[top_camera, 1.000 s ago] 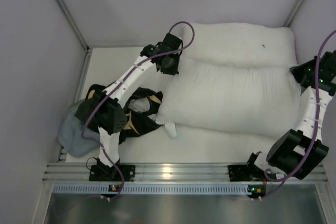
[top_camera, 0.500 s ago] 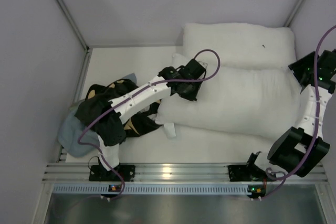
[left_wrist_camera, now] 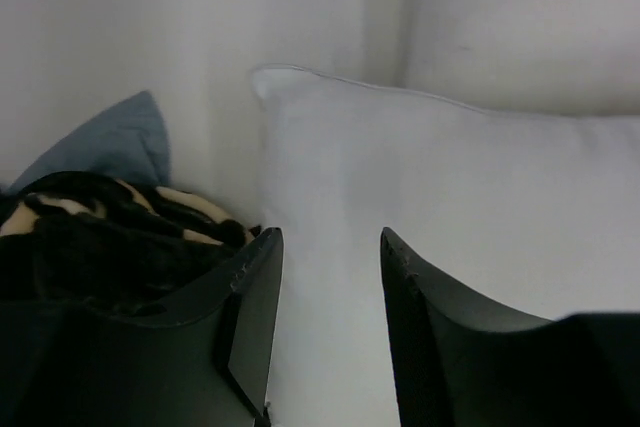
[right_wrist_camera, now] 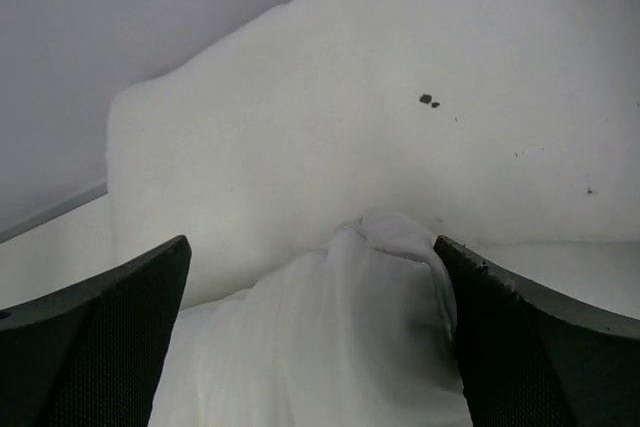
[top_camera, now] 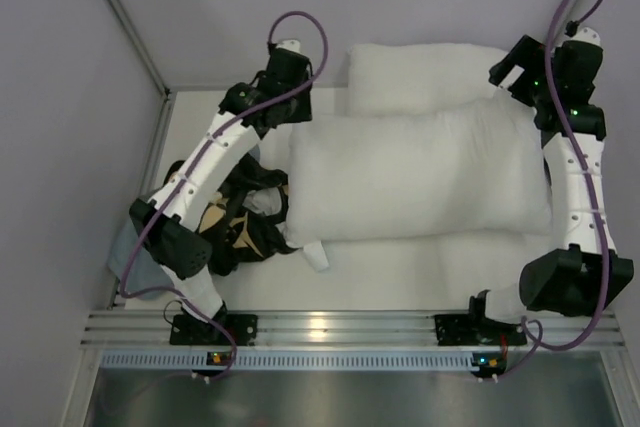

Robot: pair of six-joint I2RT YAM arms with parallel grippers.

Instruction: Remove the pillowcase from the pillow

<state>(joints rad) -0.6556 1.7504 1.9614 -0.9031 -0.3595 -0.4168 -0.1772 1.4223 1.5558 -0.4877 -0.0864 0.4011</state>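
Nearest us on the left, the pillowcase point(top_camera: 240, 225) lies off the pillow in a crumpled black heap with tan petals showing. It sits half under the left arm and touches the pillow's near-left corner. A blue-grey cloth point(top_camera: 122, 259) pokes out on its left side. The pillow point(top_camera: 420, 175) is bare, plump and white, and it lies across the middle of the table point(top_camera: 400, 272) with 1 small white tag point(top_camera: 316, 256) at its near-left corner. Farther back, we see the left gripper point(left_wrist_camera: 325, 237) over the pillow's far-left corner, jaws parted with nothing between them. The right gripper point(right_wrist_camera: 310, 262) is at the far-right corner, released, its jaws spread wide with a bunched pillow corner sitting loose between them. Farthest, the other white pillow point(top_camera: 425, 69) lies against the back wall, its near edge hidden by the first
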